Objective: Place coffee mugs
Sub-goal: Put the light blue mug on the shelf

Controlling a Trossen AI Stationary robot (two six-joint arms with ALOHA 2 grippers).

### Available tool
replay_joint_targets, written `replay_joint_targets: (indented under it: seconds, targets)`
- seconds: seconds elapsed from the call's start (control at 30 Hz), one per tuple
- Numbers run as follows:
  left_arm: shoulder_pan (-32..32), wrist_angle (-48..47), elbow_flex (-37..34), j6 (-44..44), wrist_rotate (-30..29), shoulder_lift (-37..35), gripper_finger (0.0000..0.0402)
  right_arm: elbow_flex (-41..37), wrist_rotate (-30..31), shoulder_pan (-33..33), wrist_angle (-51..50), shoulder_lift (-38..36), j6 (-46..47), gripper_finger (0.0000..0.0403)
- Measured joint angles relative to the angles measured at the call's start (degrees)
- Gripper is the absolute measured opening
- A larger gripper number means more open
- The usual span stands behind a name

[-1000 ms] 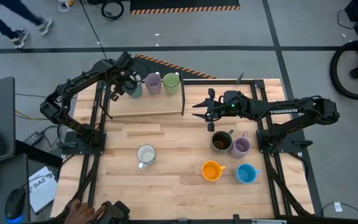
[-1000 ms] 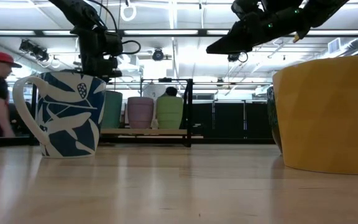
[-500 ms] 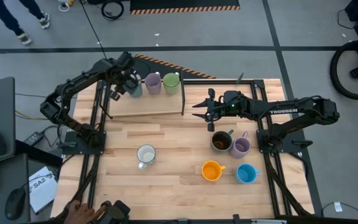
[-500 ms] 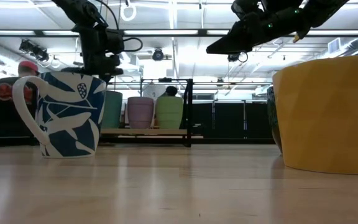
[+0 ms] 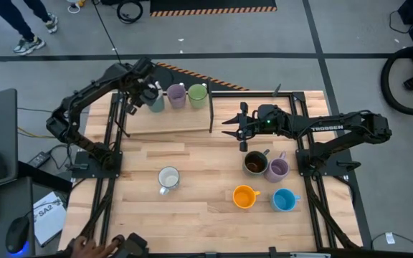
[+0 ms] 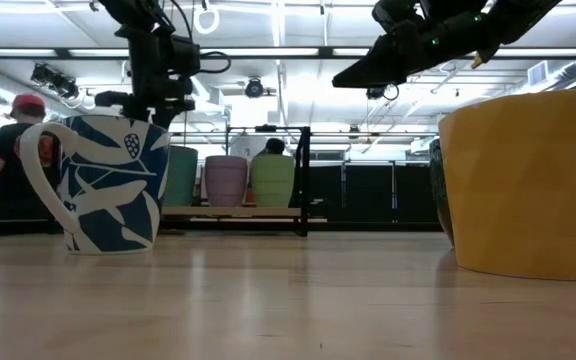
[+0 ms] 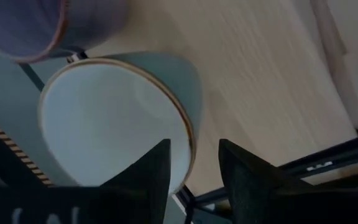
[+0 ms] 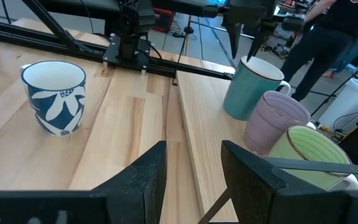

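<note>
Wooden table (image 5: 199, 208), holding mugs. Raised shelf (image 5: 171, 120) at the far side: teal mug (image 5: 154, 101), lilac mug (image 5: 176, 94), green mug (image 5: 198, 94) in a row. Left gripper (image 5: 146, 92) parted over the teal mug's rim, gripping nothing. Right gripper (image 5: 232, 127) spread open mid-table, empty, above the table.

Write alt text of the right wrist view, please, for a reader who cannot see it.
Three mugs stand in a row on a raised wooden board: a teal mug, a lilac mug and a green mug. The left hand hangs above the teal mug. A white mug with blue leaves stands apart.
</note>
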Motion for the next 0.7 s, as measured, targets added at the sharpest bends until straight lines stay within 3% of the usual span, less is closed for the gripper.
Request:
replay_joint_targets:
  seconds: [0.3, 0.7]
  targets:
    - [-0.2, -4.8, 6.4, -6.7, -2.2, 0.0, 0.0142, 0.0, 0.0, 0.0, -0.2, 0.0, 0.0, 0.0158]
    - [0.0, -4.7, 6.8, -9.4, -4.8, 0.4, 0.0141, 0.0, -0.1, 0.0, -0.3, 0.0, 0.0, 0.0158]
